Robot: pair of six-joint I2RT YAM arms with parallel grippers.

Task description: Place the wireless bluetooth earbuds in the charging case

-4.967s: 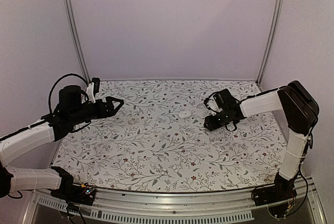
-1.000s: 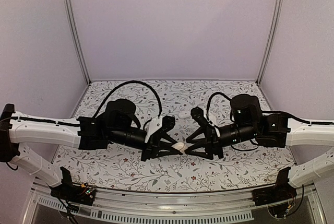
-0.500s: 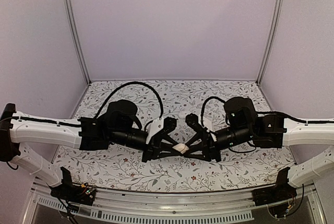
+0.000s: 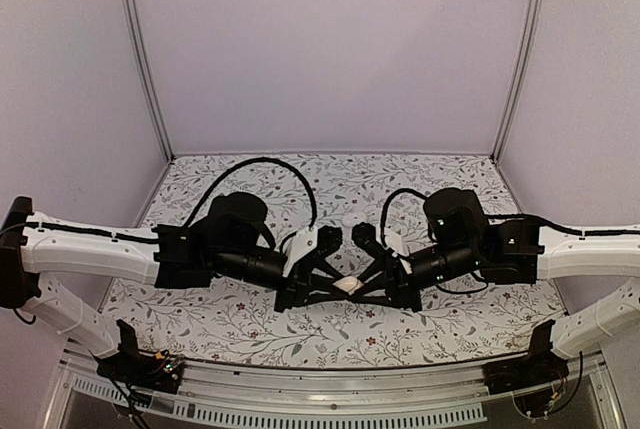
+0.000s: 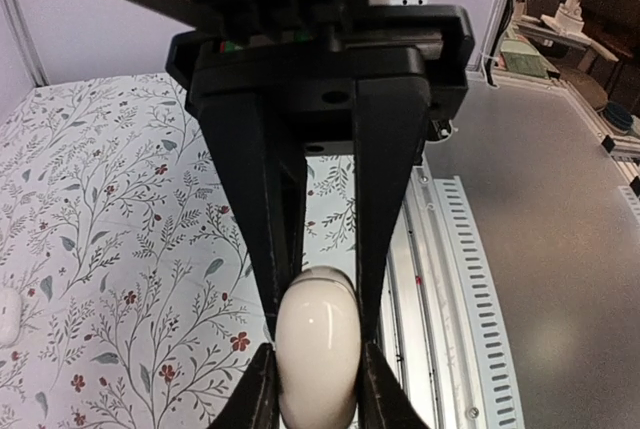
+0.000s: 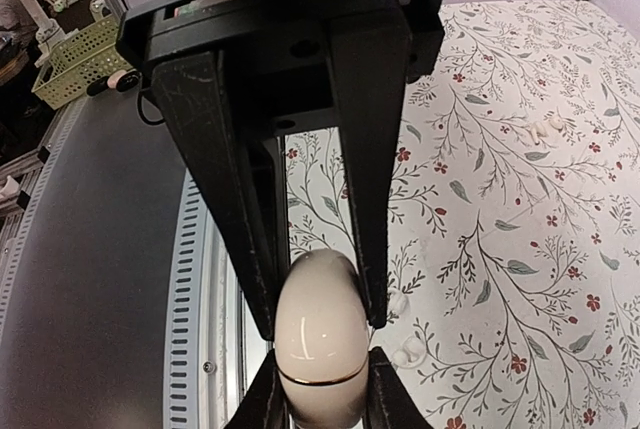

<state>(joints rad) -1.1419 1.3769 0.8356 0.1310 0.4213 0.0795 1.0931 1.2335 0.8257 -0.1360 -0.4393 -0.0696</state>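
The charging case (image 4: 347, 284), a glossy white pebble with a thin seam line (image 6: 320, 381), hangs above the floral cloth near the table's front middle. My left gripper (image 4: 339, 287) is shut on one end of it (image 5: 318, 389). My right gripper (image 4: 358, 283) is shut on the opposite end (image 6: 322, 401). The two pairs of black fingers interlock around the case, which looks closed. One small white earbud (image 6: 409, 350) lies on the cloth just right of the case in the right wrist view. Another earbud (image 6: 545, 127) lies farther off.
The ridged metal rail (image 4: 320, 401) runs along the table's near edge, right under the held case. Both arms stretch inward from the sides, cables looping above them. Purple walls close the back and sides. A green basket (image 6: 85, 54) stands off the table.
My right gripper slid left up to the case and its jaws closed on the free end. The left gripper had already moved in and closed on the other end.
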